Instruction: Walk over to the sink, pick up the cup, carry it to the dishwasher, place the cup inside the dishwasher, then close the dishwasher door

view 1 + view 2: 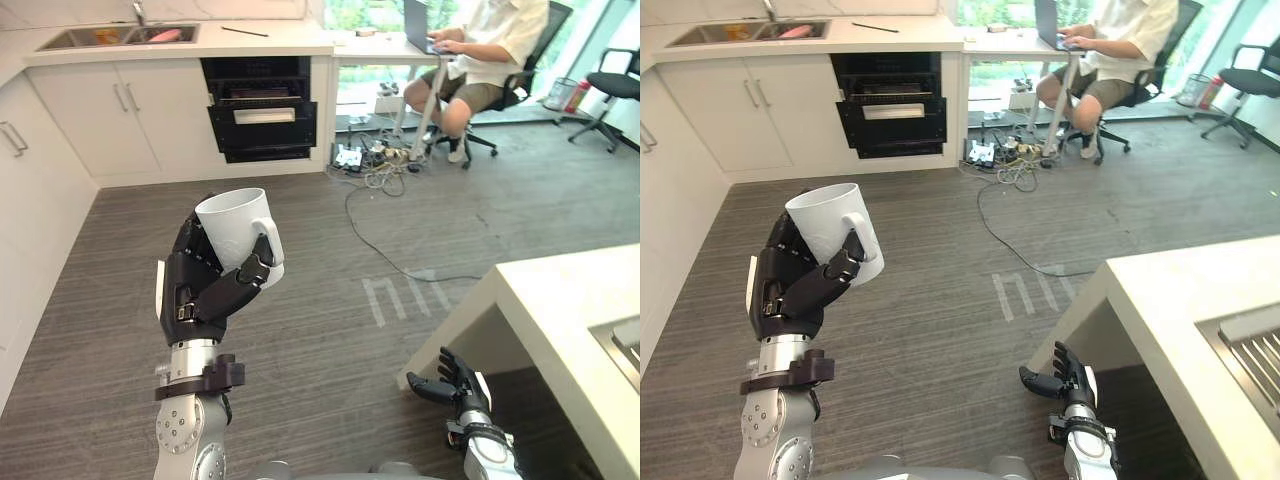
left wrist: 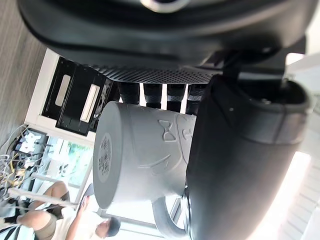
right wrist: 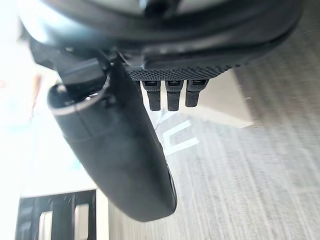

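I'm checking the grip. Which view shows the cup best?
Left eye view: the cup shows rim, side and handle in the left robot hand. The right eye view matches; the left wrist view shows its base and handle.

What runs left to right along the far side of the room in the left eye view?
sink → dishwasher → cables → person → empty chair

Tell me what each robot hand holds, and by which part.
Left robot hand grips the white cup round its body; right robot hand holds nothing.
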Motion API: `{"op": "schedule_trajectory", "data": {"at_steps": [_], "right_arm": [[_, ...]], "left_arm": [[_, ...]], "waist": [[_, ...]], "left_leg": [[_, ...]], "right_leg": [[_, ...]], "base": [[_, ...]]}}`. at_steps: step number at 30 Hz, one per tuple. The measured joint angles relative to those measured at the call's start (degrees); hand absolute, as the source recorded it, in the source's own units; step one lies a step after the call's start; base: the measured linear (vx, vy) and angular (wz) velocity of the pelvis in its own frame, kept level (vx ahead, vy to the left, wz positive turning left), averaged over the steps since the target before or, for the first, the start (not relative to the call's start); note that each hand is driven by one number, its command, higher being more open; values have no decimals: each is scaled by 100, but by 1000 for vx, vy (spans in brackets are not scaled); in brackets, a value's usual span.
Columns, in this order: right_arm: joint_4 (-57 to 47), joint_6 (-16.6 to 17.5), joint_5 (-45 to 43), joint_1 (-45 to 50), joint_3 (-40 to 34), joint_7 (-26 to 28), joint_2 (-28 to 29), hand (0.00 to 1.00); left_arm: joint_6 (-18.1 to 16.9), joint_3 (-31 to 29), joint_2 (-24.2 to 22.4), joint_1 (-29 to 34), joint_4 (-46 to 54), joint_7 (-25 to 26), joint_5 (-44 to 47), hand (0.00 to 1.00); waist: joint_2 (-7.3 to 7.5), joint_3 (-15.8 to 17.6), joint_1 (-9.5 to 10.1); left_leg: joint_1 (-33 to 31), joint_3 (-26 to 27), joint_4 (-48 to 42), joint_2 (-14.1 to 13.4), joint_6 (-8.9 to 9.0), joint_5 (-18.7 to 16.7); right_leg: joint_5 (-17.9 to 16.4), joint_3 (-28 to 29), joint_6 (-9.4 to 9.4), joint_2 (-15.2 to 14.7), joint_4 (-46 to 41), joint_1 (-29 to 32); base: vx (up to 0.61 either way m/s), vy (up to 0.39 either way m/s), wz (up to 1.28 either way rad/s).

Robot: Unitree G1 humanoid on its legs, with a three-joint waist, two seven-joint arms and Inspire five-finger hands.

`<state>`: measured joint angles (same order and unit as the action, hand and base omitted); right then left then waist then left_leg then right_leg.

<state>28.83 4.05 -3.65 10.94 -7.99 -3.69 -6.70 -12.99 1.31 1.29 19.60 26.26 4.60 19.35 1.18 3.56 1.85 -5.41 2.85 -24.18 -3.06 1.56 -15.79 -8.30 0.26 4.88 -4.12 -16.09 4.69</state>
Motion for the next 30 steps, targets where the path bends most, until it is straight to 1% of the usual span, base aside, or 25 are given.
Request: {"op": "schedule_trajectory", "data": {"at_steps": [1,4,5,8,11,13,15,17,18,19,20,21,22,23,25,26,27,28,29,30], "right_arm": [[-35,14,96,-4,-13,-3,-20,90],[-23,16,231,38,-10,-1,-57,90],[660,16,383,36,442,7,-47,90],[660,16,383,37,441,7,-48,90],[656,33,381,61,410,9,-53,90],[648,39,377,153,302,4,-55,90],[649,37,374,241,132,0,-55,90],[648,35,372,307,-143,-16,-56,90],[651,34,369,314,-215,-22,-56,90],[649,31,367,310,-340,-35,-61,90],[645,31,366,293,-476,-65,-63,90],[646,25,367,284,-544,-88,-67,90],[646,6,367,267,-577,-134,-100,90],[646,3,367,256,-579,-148,-119,90],[645,3,368,160,-605,-174,-188,90],[644,3,368,93,-648,-176,-189,90],[624,9,370,-20,-750,-189,-221,90],[619,13,369,-159,-805,-241,-255,90],[598,13,369,-207,-807,-261,-289,90],[548,21,369,-264,-815,-278,-397,90]], "left_arm": [[1,-3,0,27,-4,-5,0,30],[2,-88,-4,139,-4,-32,-1,30],[5,-211,223,148,-394,-76,1,30],[5,-211,222,149,-393,-76,1,30],[5,-209,202,145,-395,-68,28,30],[6,-86,207,83,-409,-73,29,30],[17,37,221,-22,-518,-80,29,30],[58,144,227,-201,-858,-97,28,30],[83,155,230,-254,-951,-99,28,30],[145,186,228,-340,-1123,-114,28,30],[213,255,249,-436,-1267,-125,28,30],[267,286,254,-478,-1329,-153,24,30],[366,326,257,-502,-1367,-210,24,30],[384,348,260,-497,-1368,-220,24,30],[392,368,258,-536,-1367,-245,21,30],[392,343,258,-553,-1366,-240,21,30],[392,276,249,-605,-1363,-238,21,30],[386,177,247,-632,-1354,-231,22,30],[387,126,236,-632,-1357,-217,22,30],[387,95,202,-631,-1357,-194,23,30]], "waist": [[4,-2,-6],[2,-7,12],[226,-2,-105],[222,0,-114],[194,7,-150],[182,1,-290],[166,-9,-367],[121,-31,-500],[116,-30,-525],[99,-44,-583],[92,-42,-596],[89,-40,-598],[85,-37,-603],[83,-36,-598],[56,3,-584],[40,30,-580],[-27,118,-577],[-68,191,-533],[-101,206,-527],[-236,279,-525]], "left_leg": [[0,-82,43,-9,25,19],[62,-111,205,8,38,75],[140,-243,976,209,14,713],[143,-232,976,205,14,712],[202,-49,1003,160,17,685],[190,-17,1066,156,20,682],[208,6,1155,155,43,704],[337,9,1332,147,101,747],[384,7,1379,143,129,765],[413,9,1463,131,188,802],[390,89,1525,124,267,858],[379,164,1563,122,304,899],[354,194,1615,120,323,986],[323,168,1622,118,325,1015],[95,-81,1453,116,331,1050],[2,-104,1371,113,334,1047],[-195,258,1179,9,290,877],[-345,1086,813,-374,82,697],[-419,1528,628,-594,67,639],[-463,2135,363,-948,21,715]], "right_leg": [[21,-81,-32,18,107,-66],[97,-119,-36,12,344,-187],[670,-203,-75,-74,1144,-385],[670,-196,-75,-73,1144,-379],[689,-68,-57,-50,1185,-348],[733,-116,-82,-56,1336,-400],[749,-123,-71,-62,1396,-403],[769,-158,-61,-84,1533,-519],[770,-173,-62,-81,1558,-554],[770,-246,-63,-76,1601,-578],[768,-298,-66,-80,1624,-581],[766,-356,-68,-89,1624,-583],[764,-503,-71,-100,1624,-592],[763,-596,-72,-98,1624,-605],[735,-1075,-109,-93,1606,-674],[735,-1190,-109,-96,1588,-677],[732,-1398,-114,-116,1548,-690],[670,-1588,-175,-133,1525,-706],[623,-1682,-151,-152,1521,-723],[553,-1867,-83,-172,1456,-778]], "base": [[63,-97,20],[36,-31,8],[0,0,0],[0,0,-4],[-6,2,-22],[-2,0,-5],[51,-8,0],[95,-14,1],[111,-29,5],[97,-45,15],[79,-46,22],[44,-41,38],[24,-36,42],[18,-69,70],[-12,-71,94],[-46,-27,103],[-119,0,92],[-125,-5,87],[-137,22,81],[-75,114,78]]}}
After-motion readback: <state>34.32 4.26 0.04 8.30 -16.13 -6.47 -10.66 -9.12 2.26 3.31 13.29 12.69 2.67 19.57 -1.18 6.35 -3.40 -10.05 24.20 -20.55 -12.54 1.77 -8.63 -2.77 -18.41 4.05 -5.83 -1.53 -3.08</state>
